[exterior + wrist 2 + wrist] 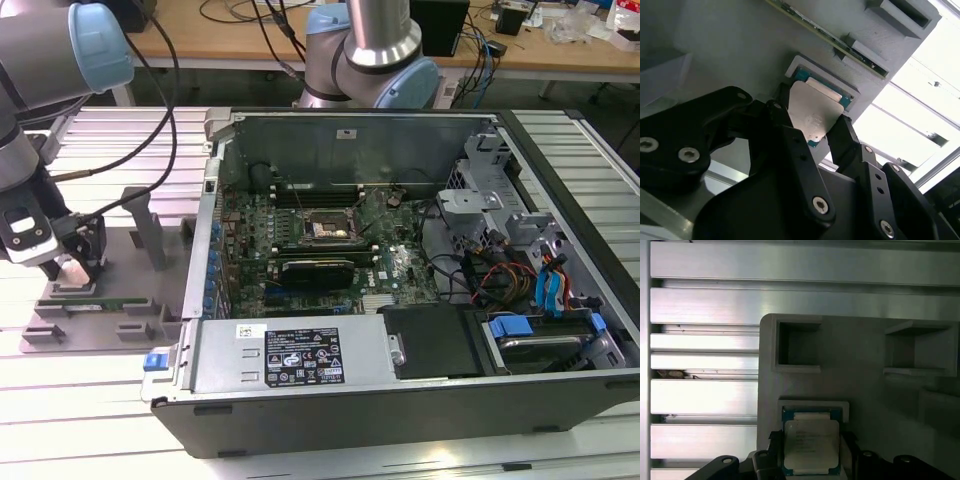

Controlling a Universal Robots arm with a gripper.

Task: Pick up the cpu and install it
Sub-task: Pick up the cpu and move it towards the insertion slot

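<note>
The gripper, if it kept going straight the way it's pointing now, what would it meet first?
Most likely the cpu, which lies right ahead of the gripper in its pocket in the grey holder block. Depth is hard to judge, so how near it already is remains unclear.

You see a smooth, satin, silvery metal top on the cpu [811,444]. The gripper [812,120] is matt black with metal screws [820,203]. The holder [865,395] looks matt grey plastic; the table slats [705,305] are glossy metal.
</note>
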